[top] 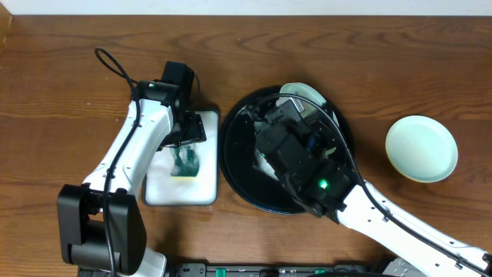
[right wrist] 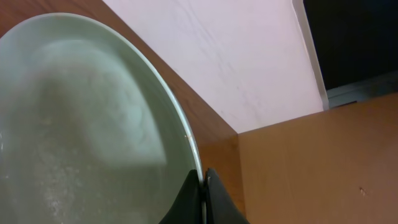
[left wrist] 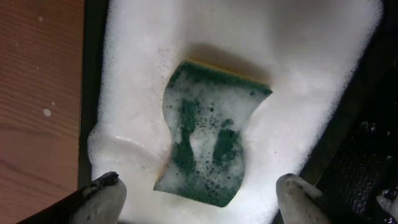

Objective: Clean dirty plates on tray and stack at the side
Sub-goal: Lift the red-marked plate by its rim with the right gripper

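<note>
My right gripper [right wrist: 204,186] is shut on the rim of a pale mint green plate [right wrist: 81,124] that carries a film of foam, and holds it tilted over the black tray [top: 231,165]. In the overhead view this plate [top: 304,91] shows at the tray's far edge, mostly under my right arm [top: 288,146]. A second mint green plate [top: 421,148] lies on the table to the right. The yellow plate is out of view. My left gripper [left wrist: 200,202] is open just above the green sponge [left wrist: 208,143], not touching it.
The sponge [top: 185,161] lies in foam on the black sponge dish [top: 204,191], directly left of the tray. The left arm [top: 131,146] reaches across the table's left side. The table's back edge and a wall show in the right wrist view.
</note>
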{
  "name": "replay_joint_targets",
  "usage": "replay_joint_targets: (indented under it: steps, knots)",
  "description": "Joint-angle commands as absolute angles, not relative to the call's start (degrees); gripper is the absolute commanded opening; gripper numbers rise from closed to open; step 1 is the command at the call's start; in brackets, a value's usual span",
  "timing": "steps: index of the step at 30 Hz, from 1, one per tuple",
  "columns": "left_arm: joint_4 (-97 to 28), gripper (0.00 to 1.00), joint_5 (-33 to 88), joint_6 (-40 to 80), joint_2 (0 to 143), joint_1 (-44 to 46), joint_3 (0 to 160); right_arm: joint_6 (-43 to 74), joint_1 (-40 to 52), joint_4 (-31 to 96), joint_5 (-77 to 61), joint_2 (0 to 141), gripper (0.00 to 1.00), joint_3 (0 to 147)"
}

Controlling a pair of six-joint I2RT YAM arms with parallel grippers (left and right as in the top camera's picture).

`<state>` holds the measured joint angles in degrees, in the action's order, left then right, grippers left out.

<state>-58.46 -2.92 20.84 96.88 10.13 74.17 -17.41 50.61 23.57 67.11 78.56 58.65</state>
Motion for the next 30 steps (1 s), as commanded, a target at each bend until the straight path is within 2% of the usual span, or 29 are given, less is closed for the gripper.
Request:
replay_joint_targets:
  steps: [1,30]
  knots:
    - [-58.59,0.83,-2.96,20.58,96.71,9.93,74.46,-17.91,51.22,23.16,69.21,77.12,0.01,59.22]
    - [-58.59,0.83,-2.96,20.58,96.71,9.93,74.46,-15.46,50.57,23.38,70.7,77.14,0.01,59.22]
